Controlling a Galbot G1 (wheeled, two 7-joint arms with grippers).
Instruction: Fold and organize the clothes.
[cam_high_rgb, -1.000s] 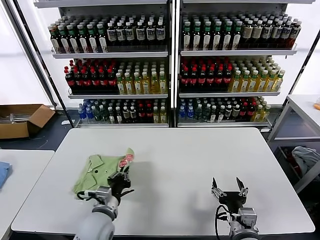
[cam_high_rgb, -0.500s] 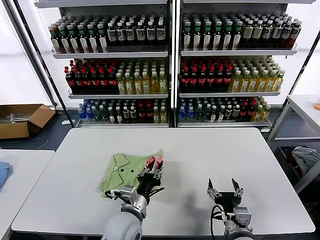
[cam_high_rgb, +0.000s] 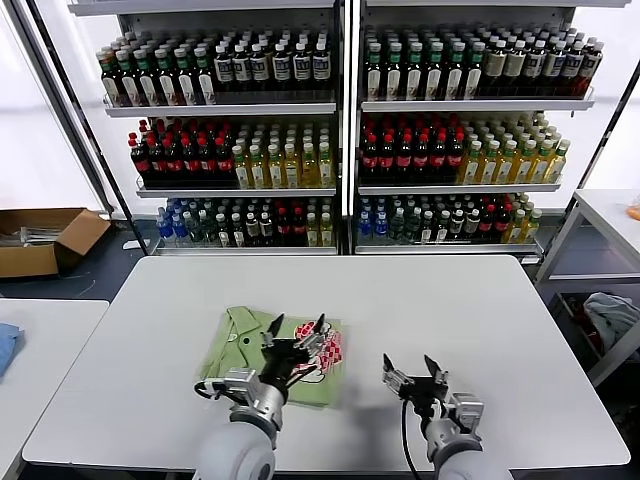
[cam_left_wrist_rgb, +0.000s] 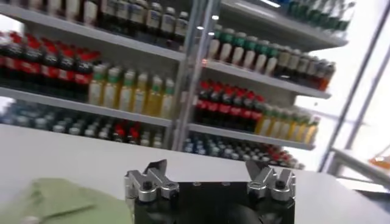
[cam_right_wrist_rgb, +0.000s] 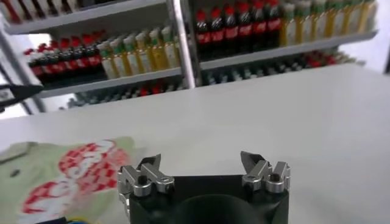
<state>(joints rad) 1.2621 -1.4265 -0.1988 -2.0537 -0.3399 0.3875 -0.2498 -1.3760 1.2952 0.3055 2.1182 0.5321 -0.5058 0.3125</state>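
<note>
The light green polo shirt (cam_high_rgb: 240, 345) lies folded flat on the white table (cam_high_rgb: 450, 300), left of centre near the front, with its red-and-white print (cam_high_rgb: 330, 352) facing up on the right part. My left gripper (cam_high_rgb: 295, 328) is open and empty, well above the shirt. My right gripper (cam_high_rgb: 412, 370) is open and empty over bare table, right of the shirt. The right wrist view shows the shirt (cam_right_wrist_rgb: 67, 173) and its print beside my right gripper (cam_right_wrist_rgb: 201, 163). The left wrist view shows my left gripper (cam_left_wrist_rgb: 207, 171) and a corner of the shirt (cam_left_wrist_rgb: 61, 204).
Shelves of bottles (cam_high_rgb: 340, 140) stand behind the table. A cardboard box (cam_high_rgb: 45, 240) lies on the floor at the far left. A second table with a blue cloth (cam_high_rgb: 5, 345) is at the left edge. A rack with a grey-blue bundle (cam_high_rgb: 610, 315) stands at the right.
My left gripper carried the shirt rightward across the table, folded it over and let go; the print now lies flat facing up. My right gripper moved left toward the shirt.
</note>
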